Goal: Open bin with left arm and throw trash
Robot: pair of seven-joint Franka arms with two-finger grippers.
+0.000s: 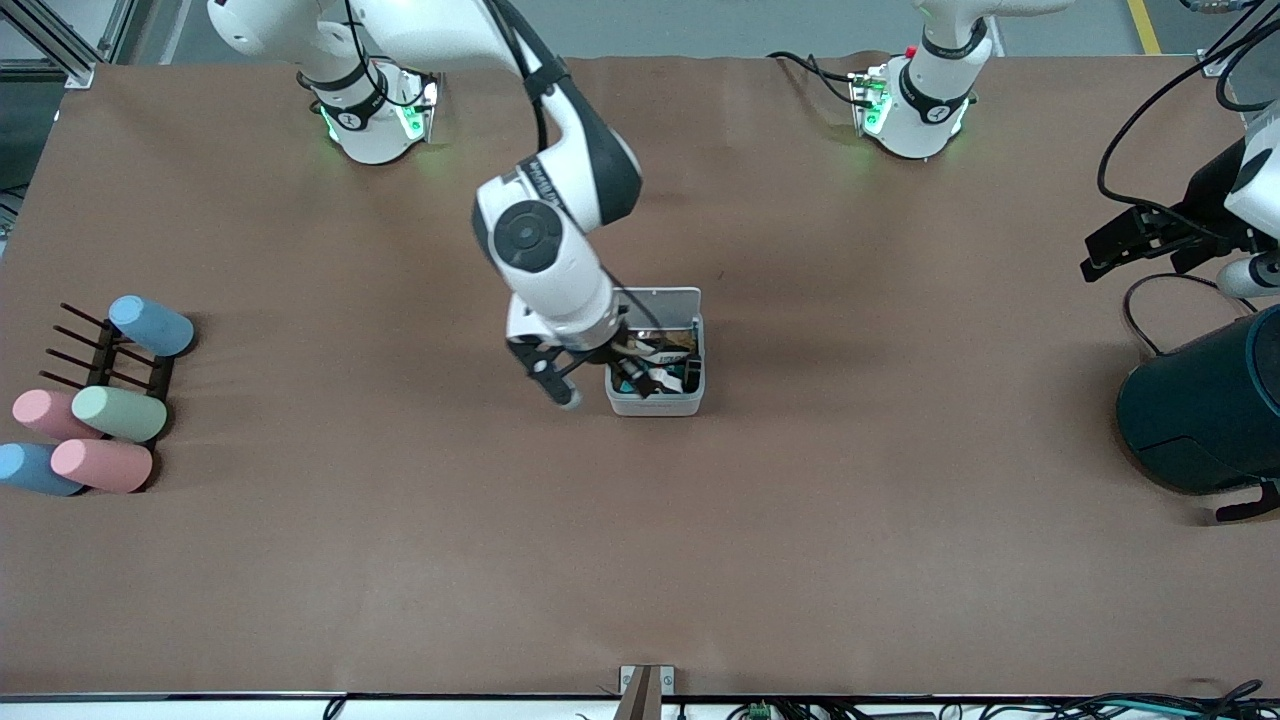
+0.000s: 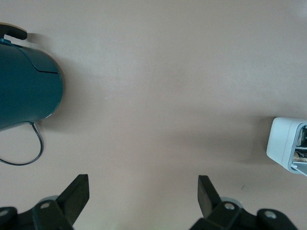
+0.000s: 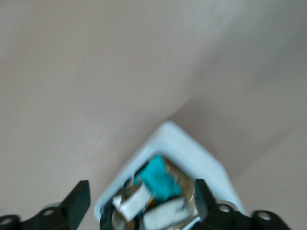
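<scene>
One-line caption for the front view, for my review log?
Right arm's hand hangs open over the open small white square plastic bin holding trash; left arm's hand waits open above the table's end.

Toward the right arm's end of the table you see a dark slatted rack (image 1: 105,355) with a blue pastel cylinder (image 1: 151,325) lying on it. Nearer the front camera, pink (image 1: 45,412), green (image 1: 119,413), pink (image 1: 101,464) and blue (image 1: 35,469) cylinders cluster together. Toward the left arm's end sits a large dark teal cylinder (image 1: 1205,410) on the brown table cover (image 1: 850,520).
</scene>
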